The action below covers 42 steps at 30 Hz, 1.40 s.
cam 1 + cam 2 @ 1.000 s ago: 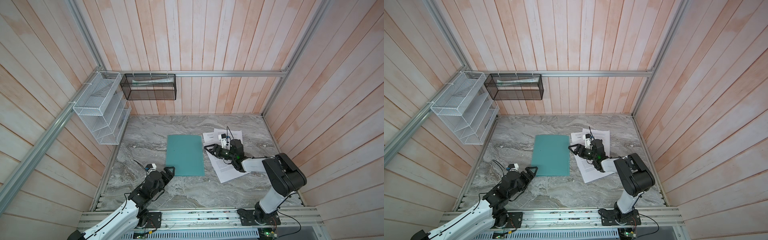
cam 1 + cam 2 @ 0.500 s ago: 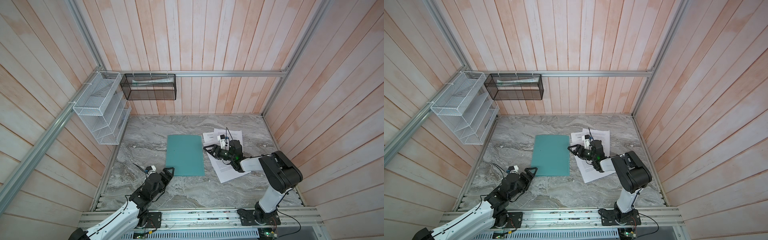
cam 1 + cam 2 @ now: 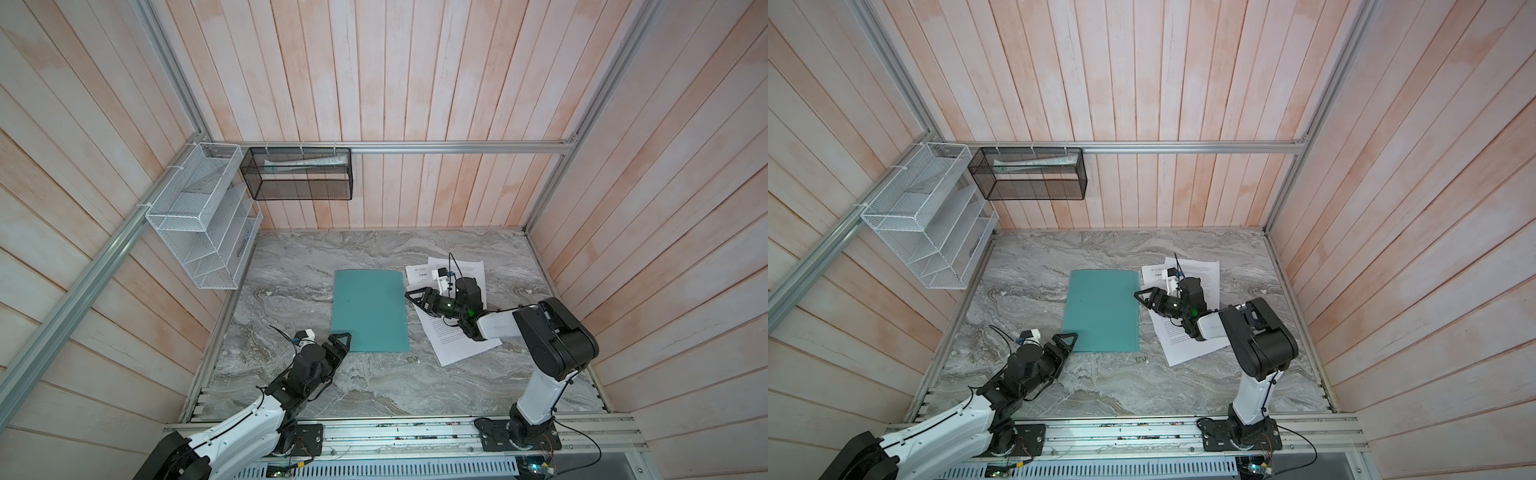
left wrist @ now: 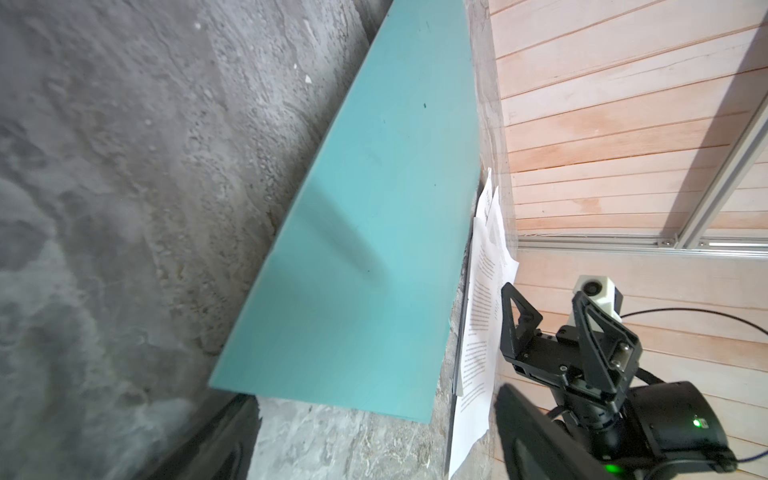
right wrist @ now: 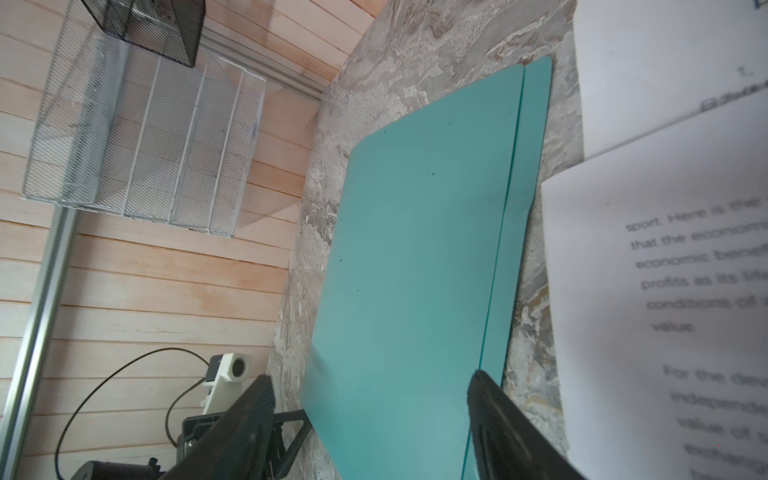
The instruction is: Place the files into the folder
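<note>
The folder [image 3: 370,311] lies shut and flat on the table [image 3: 374,386], between the 2 hands. The left hand [image 3: 338,344] sits at its near corner, jaws wide and gripping nothing (whether a finger touches the card I cannot tell). The right hand [image 3: 413,298] hovers over the files [image 3: 457,347], 3 fanned sheets beneath and behind it. The folder's open edge is just ahead of its fingertips, and its jaws are also spread and empty.

The step in hand looks like opening the folder; no sheet is inside yet. In the right wrist view the cover [image 5: 415,249] stops a little short of the lower leaf, leaving a thin strip [image 5: 519,208] of card exposed. That is the place to work: slide 1 finger low along the strip, get under the cover's lip, then lift in an arc toward the left hand. The left hand should pin its corner so the thin card does not skate on the smooth table. Keep clear of the sheets just beside the right hand, or a page may drag along.
</note>
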### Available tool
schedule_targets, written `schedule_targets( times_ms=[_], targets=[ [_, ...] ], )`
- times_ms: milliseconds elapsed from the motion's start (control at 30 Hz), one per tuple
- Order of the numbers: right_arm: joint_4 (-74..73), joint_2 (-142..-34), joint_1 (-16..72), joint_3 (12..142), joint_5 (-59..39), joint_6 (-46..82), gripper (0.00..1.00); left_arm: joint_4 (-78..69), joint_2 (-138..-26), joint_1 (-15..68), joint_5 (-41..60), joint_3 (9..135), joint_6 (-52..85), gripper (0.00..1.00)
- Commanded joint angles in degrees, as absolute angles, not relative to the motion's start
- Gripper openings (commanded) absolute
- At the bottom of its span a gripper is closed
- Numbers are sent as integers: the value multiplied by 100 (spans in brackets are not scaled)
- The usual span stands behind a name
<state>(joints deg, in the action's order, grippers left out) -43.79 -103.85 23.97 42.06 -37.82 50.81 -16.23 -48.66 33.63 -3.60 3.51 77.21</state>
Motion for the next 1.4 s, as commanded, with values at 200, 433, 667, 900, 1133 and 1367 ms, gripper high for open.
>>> schedule_targets(
  times_ms=[200,433,667,900,1133,1367],
  targets=[
    [-897,-11540,2400,7460,-3251,2640,74,-2720,-5247,3047,-340,-3,7521,91],
    [-350,-12627,2347,9018,-3289,1939,75,-3163,-5713,3010,-247,40,7392,90],
    [326,-13938,2338,10822,-4046,1710,75,-3462,-6001,3006,-187,110,7316,91],
    [1223,-14914,2363,12094,-4497,1609,75,-3548,-6253,2991,-149,405,7026,91],
    [1414,-15016,2416,11952,-4948,1454,72,-4122,-6998,2995,51,672,6911,89],
    [1605,-14918,2417,11703,-5155,1233,69,-5143,-7679,2988,191,659,7201,81]
  ],
)
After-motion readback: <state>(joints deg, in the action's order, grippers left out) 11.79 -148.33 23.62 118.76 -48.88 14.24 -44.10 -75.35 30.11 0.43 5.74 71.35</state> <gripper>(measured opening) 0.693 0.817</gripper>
